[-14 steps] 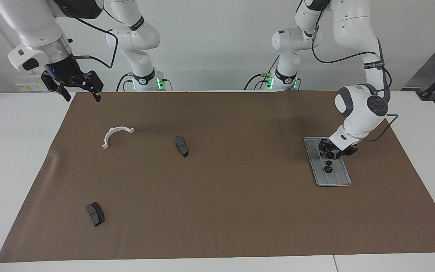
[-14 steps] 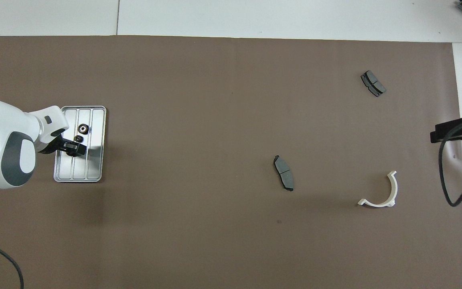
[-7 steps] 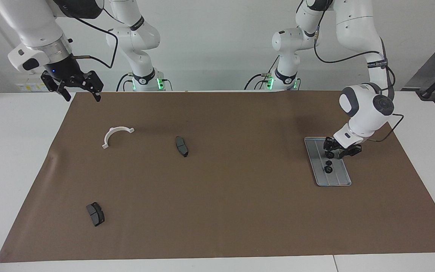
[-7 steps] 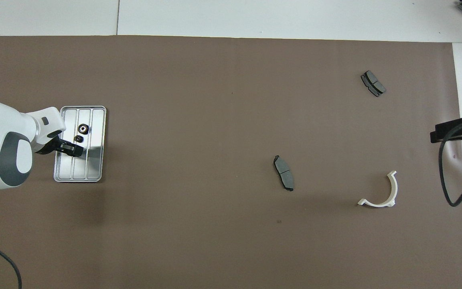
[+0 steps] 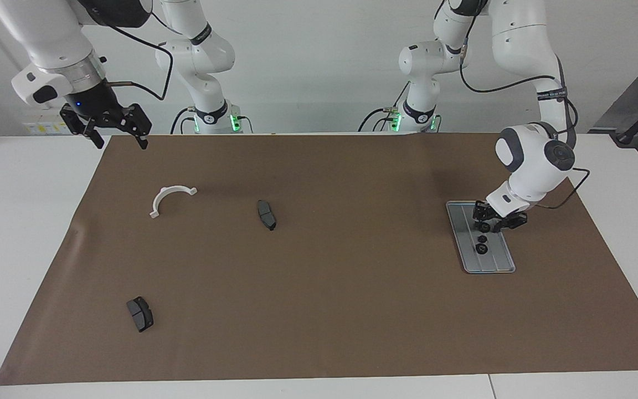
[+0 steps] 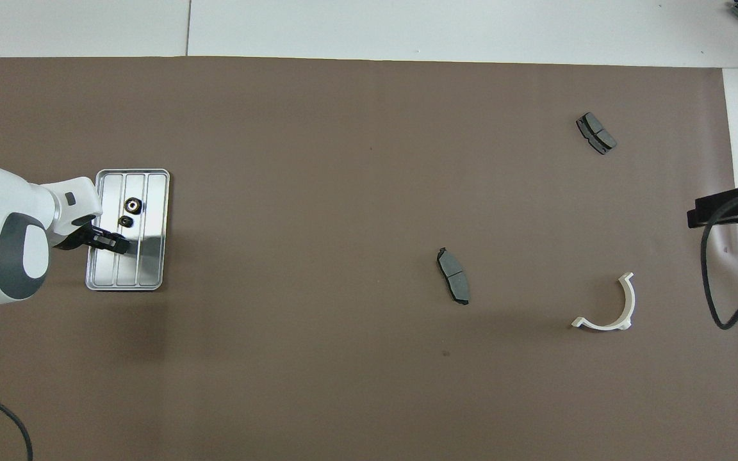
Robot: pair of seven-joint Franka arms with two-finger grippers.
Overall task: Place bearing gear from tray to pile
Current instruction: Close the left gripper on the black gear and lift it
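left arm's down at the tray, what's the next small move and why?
Probably finish closing the left claw, then lift straight up. It sits low over the tray, at its end nearer the robots, with a small dark gear at its tips; whether that gear is gripped yet can't be told. Two more gears lie on the tray. The right claw waits, raised and open.

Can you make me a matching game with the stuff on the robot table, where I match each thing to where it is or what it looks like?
Things:
1. tray
2. white half-ring bracket
3. left gripper
4. right gripper

Descriptions:
A. up in the air over the brown mat's edge, open, waiting
B. silver, with two small dark gears lying in it
C. curved, lying on the brown mat toward the right arm's end
D. low over the tray

Pairs: 1-B, 2-C, 3-D, 4-A
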